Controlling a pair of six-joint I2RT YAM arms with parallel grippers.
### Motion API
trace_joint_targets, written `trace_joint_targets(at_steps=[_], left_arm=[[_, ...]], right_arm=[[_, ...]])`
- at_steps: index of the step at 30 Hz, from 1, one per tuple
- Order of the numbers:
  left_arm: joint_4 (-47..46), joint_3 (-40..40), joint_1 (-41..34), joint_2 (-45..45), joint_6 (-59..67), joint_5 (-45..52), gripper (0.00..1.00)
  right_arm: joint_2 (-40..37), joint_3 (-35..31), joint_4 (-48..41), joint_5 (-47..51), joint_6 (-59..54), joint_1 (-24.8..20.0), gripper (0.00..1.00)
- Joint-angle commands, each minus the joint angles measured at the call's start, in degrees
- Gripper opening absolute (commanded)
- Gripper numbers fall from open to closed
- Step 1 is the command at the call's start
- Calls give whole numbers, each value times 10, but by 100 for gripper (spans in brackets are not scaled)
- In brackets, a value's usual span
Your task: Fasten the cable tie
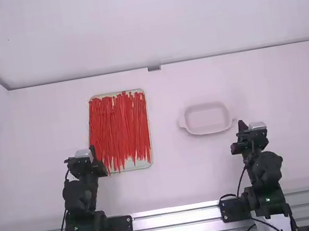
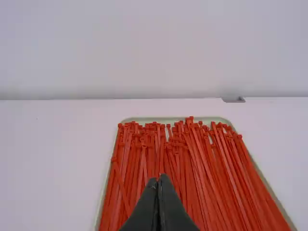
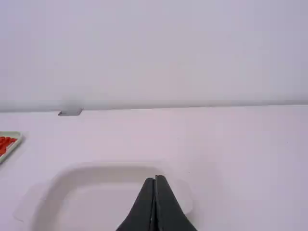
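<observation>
Presently, left fingers (image 2: 147,211) are closed, tips together, nothing held. Right fingers (image 3: 144,209) are likewise closed and empty.

Cable ties (image 1: 119,130): red, thin, a dense heap filling a pale tray (image 2: 168,119) on the counter (image 1: 254,75), left of centre.

Key relation: the heap lies straight ahead of the left fingers, whose tips sit over its near end. The ties' long axis runs near-to-far, approx. parallel to the way the fingers point, w/ slight fanning. Heads appear mostly at the far end.

Left arm is nearer by a clear margin. Right arm stands well apart, facing an empty white dish (image 1: 205,119).

Assessment: no tie singled out yet. Strands overlap, so picking one alone looks difficult, and the fingers need to part first.
</observation>
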Motion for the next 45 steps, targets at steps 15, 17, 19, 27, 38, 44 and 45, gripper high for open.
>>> trace_joint_targets(at_steps=[15,17,19,27,38,44,45], left_arm=[[-38,74,-2,48,6,14,9],[-51,93,-3,64,10,18,11],[-66,115,-5,83,14,23,13],[-133,229,-11,188,22,48,26],[-240,398,-19,353,41,83,46],[-301,493,-25,440,20,71,58],[-318,517,-26,461,16,65,61]], right_arm=[[55,72,-27,-11,0,1,9],[73,92,-38,-14,-1,2,11],[96,115,-50,-17,-4,3,13],[217,230,-111,-18,-8,19,26],[387,410,-199,-11,-15,47,47],[482,511,-250,-36,-35,59,59],[505,536,-263,-52,-38,62,61]])
